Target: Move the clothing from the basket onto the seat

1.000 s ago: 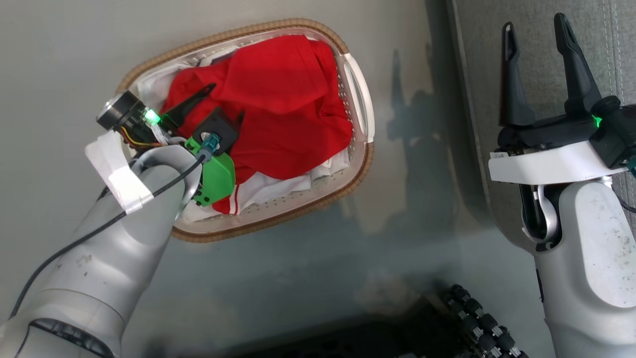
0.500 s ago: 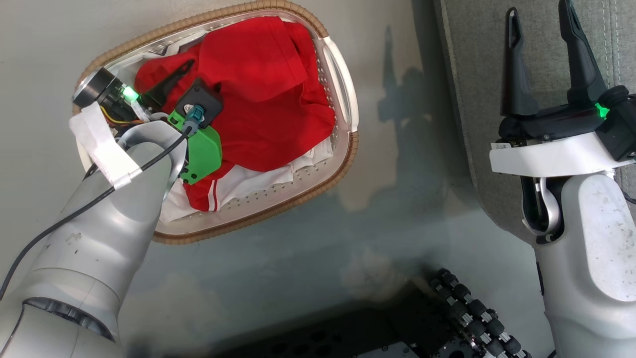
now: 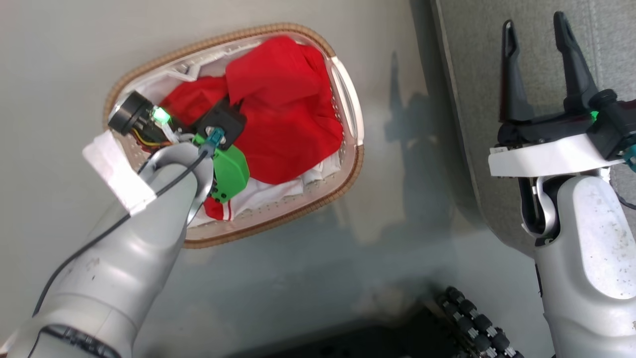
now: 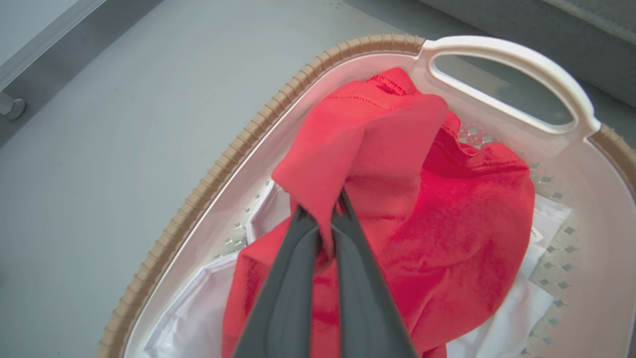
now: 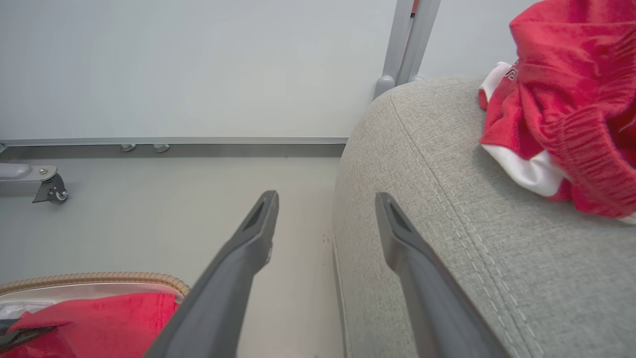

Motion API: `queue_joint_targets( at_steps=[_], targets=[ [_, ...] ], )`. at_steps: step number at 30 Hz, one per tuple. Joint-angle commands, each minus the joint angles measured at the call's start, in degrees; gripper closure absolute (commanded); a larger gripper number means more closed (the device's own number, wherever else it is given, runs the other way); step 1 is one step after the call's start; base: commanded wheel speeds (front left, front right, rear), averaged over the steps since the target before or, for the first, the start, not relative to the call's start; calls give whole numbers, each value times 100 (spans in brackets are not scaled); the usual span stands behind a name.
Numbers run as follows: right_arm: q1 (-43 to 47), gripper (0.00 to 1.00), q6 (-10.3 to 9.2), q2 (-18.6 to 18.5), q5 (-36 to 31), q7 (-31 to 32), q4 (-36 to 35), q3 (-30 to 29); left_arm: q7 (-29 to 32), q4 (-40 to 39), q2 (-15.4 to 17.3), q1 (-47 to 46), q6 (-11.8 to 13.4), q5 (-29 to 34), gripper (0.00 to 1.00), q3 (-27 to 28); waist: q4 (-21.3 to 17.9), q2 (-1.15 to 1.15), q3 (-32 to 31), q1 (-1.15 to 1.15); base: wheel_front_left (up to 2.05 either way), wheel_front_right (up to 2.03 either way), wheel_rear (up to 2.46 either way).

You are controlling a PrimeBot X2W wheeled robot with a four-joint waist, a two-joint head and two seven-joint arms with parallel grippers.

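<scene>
L gripper (image 4: pixel 323 219) since closed, pinching red clothing (image 4: pixel 447 223) fold in 1 basket (image 4: pixel 216 171); R gripper (image 5: pixel 326 199) apart; 1 garment (image 5: pixel 571 89) on seat (image 5: pixel 447 238).

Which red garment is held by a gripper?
The garment in the basket, pinched by the left gripper; the other garment lies free on the seat.

Pale grey floor (image 3: pixel 308 278) runs to a white wall panel (image 5: pixel 198 64) edged along its foot by a grey metal rail (image 5: pixel 174 141). A castor (image 5: pixel 52 189) stands just below the rail, and a grey upright post (image 5: pixel 407 40) rises against the panel.
</scene>
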Motion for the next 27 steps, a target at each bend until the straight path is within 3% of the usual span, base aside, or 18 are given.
queue_joint_targets(
  at_steps=[1,9,19,27],
  targets=[
    [81,0,-8,-20,-49,-27,57,-6,-19,-160,82,173,-9,-55,100,30,153,0,-325,-1,0,0,0],
    [342,0,-8,-21,-208,-26,371,-39,-20,-1349,481,966,4,-182,100,143,368,0,-1175,-1,0,0,0],
    [917,0,-8,-21,-382,-26,824,22,14,-2859,1240,1549,-53,-158,100,59,576,0,-2550,-1,0,0,0],
    [1303,0,-8,-21,-298,-27,1106,215,633,-4055,1724,1383,-93,-311,100,88,619,0,-3474,-1,0,0,0]
  ],
)
